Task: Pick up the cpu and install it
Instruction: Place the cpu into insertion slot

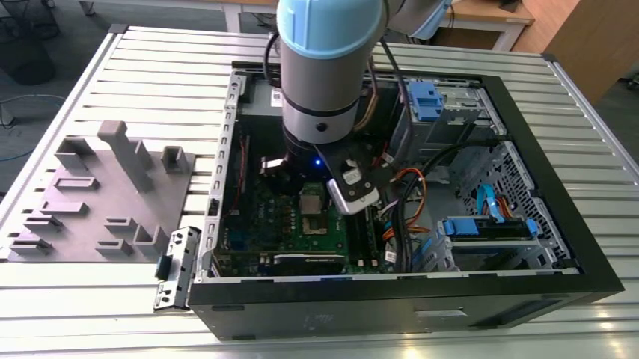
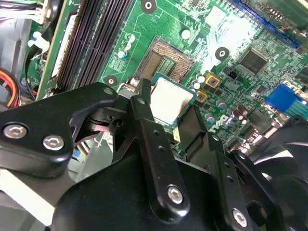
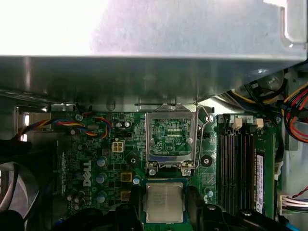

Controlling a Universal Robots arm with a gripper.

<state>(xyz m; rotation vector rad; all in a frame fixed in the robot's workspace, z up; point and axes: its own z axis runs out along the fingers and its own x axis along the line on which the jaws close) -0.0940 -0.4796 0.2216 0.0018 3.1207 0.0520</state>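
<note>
The cpu point(image 2: 172, 100) is a flat square chip with a silvery top, and my gripper point(image 2: 166, 109) is shut on it, one black finger point(image 2: 140, 113) on each side. It hangs just above the green motherboard, over the socket point(image 2: 166, 58). The socket's pin field lies bare. In the first wrist view the cpu point(image 3: 164, 202) sits between the fingers point(image 3: 196, 206), right next to the silver socket frame point(image 3: 171, 139) with its lever point(image 3: 208, 126). In the exterior view the arm point(image 1: 325, 75) reaches down into the open computer case point(image 1: 559, 224).
Memory slots point(image 3: 240, 163) run along one side of the socket, and a black fan point(image 3: 14, 192) sits on the other. A grey metal cage point(image 3: 144, 72) overhangs the board. Coloured cables point(image 3: 293, 115) lie past the memory slots. A grey foam tray point(image 1: 100, 194) rests at the exterior view's left.
</note>
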